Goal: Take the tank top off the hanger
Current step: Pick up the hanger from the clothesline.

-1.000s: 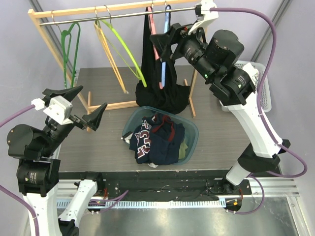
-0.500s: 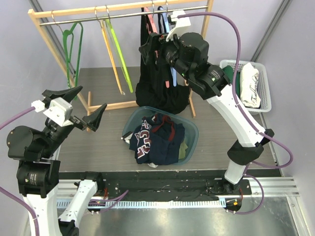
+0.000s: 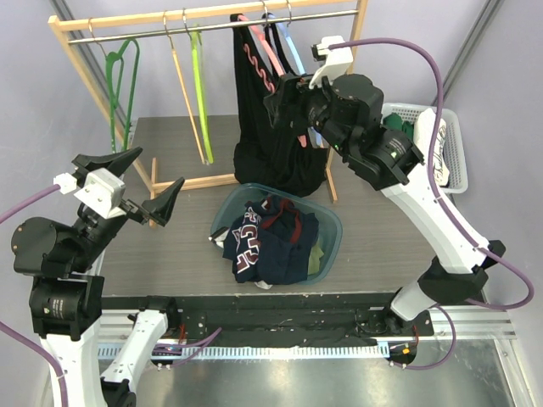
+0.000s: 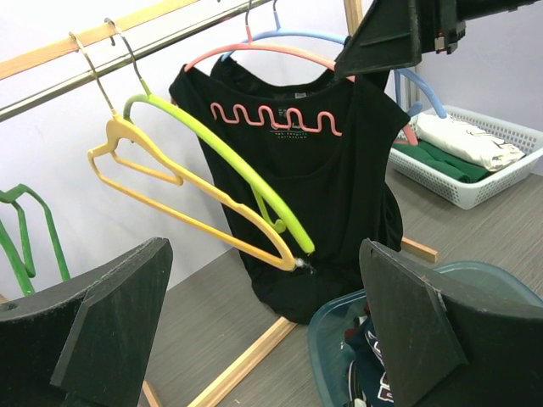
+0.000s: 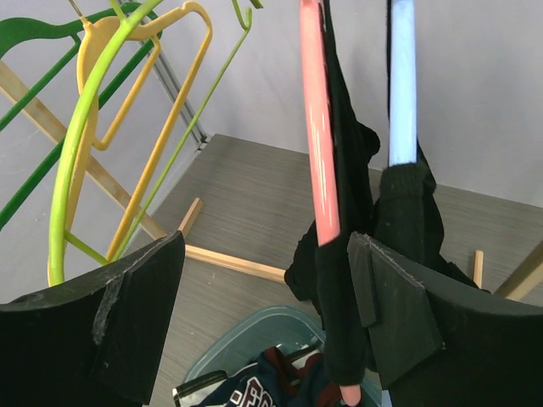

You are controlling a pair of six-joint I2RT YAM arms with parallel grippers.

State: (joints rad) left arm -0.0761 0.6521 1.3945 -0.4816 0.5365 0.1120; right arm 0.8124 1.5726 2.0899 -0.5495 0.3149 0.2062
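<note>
The black tank top (image 3: 263, 127) hangs on a pink hanger (image 3: 257, 51) from the rail, its hem sagging onto the rack's base. It also shows in the left wrist view (image 4: 339, 195) and edge-on in the right wrist view (image 5: 352, 195). My right gripper (image 3: 287, 95) is open and right beside the top's right shoulder. In its wrist view the pink hanger arm (image 5: 318, 127) and the draped black cloth sit between the jaws, close to the right finger (image 5: 399, 305). My left gripper (image 3: 140, 182) is open and empty, in front of the rack's left end.
A blue hanger (image 3: 293, 51) hangs just behind the pink one. Lime (image 3: 197, 64), yellow (image 3: 178, 80) and green (image 3: 119, 76) hangers hang further left on the wooden rack (image 3: 64, 47). A teal basket (image 3: 331, 222) of clothes sits under the top. A white basket (image 3: 458, 165) stands at the right.
My right arm swung left from the rail's right end to the tank top, then settled slightly right and lower. The top and the nearby hangers have swayed. The left arm has not moved.
</note>
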